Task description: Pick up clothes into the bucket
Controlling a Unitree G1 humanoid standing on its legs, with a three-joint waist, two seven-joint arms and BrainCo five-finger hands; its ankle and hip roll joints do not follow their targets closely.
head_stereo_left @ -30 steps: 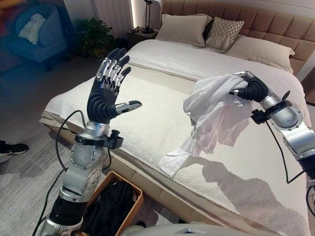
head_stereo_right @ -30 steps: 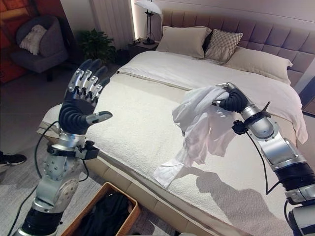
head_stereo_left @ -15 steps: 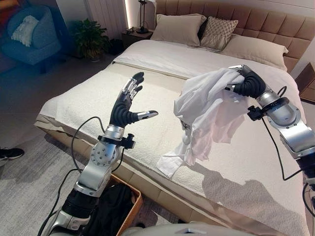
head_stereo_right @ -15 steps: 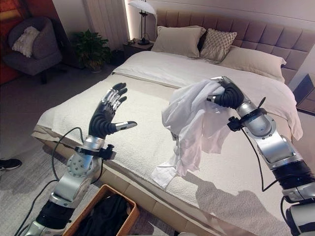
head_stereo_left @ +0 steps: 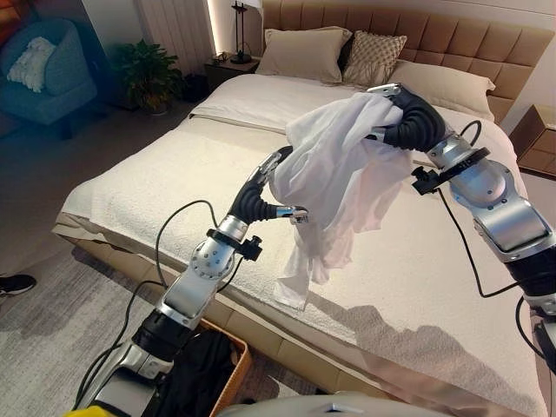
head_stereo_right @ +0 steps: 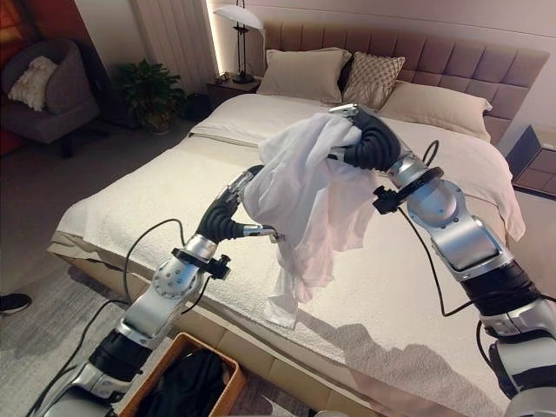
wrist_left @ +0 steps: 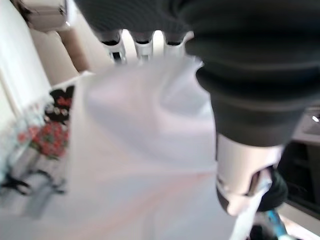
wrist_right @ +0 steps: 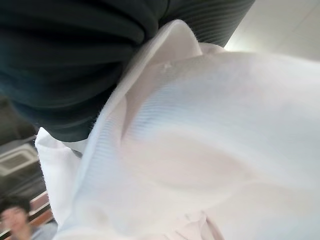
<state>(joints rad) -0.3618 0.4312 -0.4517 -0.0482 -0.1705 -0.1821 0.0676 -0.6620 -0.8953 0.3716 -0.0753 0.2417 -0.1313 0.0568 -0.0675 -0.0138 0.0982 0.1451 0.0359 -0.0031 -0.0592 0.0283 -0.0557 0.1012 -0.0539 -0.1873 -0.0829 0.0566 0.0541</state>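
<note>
white garment [head_stereo_left: 334, 178]: thin, smooth matt cloth | bed [head_stereo_left: 156, 165]: rough, nubbly matt cover | basket [head_stereo_right: 195, 346]: woven brown wicker | headboard [head_stereo_left: 486, 43]: padded, tufted upholstery

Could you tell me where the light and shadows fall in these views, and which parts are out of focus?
Left eye view: a lit lamp glows at the headboard, and the white shirt casts a shadow on the bed. Left wrist view: shirt close and blurred. Right wrist view: cloth soft, background unfocused.
</note>
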